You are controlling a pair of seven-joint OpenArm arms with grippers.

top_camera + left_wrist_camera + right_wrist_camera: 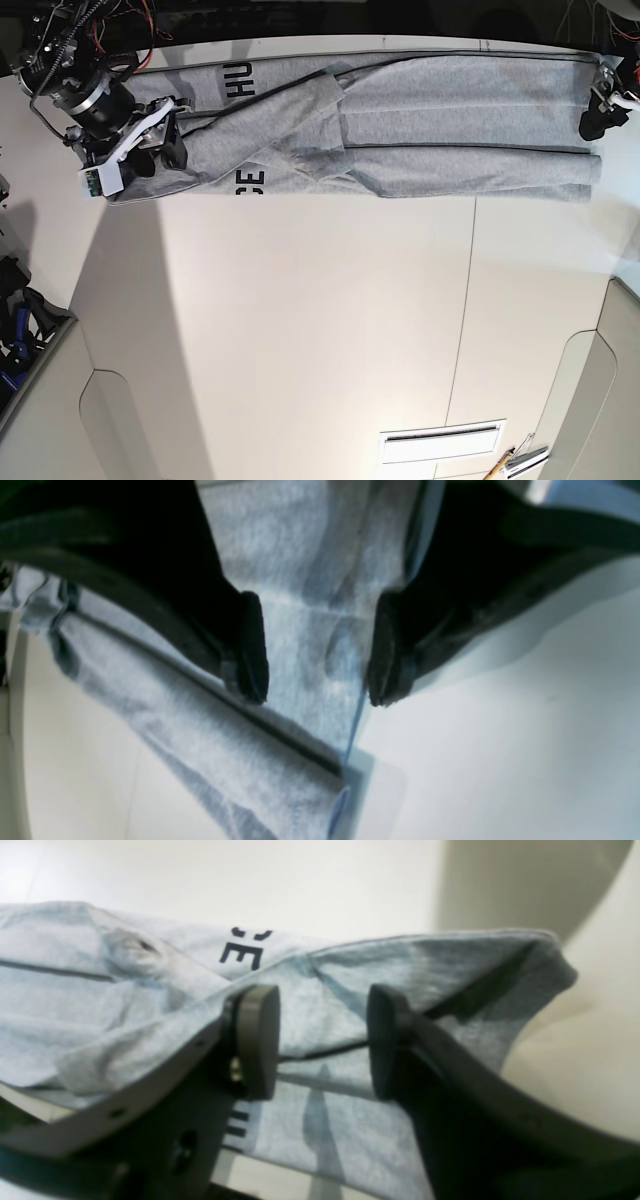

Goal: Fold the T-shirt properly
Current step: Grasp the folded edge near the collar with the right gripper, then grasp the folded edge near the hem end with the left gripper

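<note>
The T-shirt [400, 120] lies in a long strip along the desk's [320, 330] far edge, its long axis joining the open, empty right claw [165, 140] and left claw [597, 118] at opposite ends.

bare table [300, 330] lies open beside the t-shirt [450, 100].

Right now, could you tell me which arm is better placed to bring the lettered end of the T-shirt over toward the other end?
The right arm, probably. Its claw is open at the T-shirt's lettered end, straddling a raised fold. The left claw is open at the opposite, plain end.
</note>
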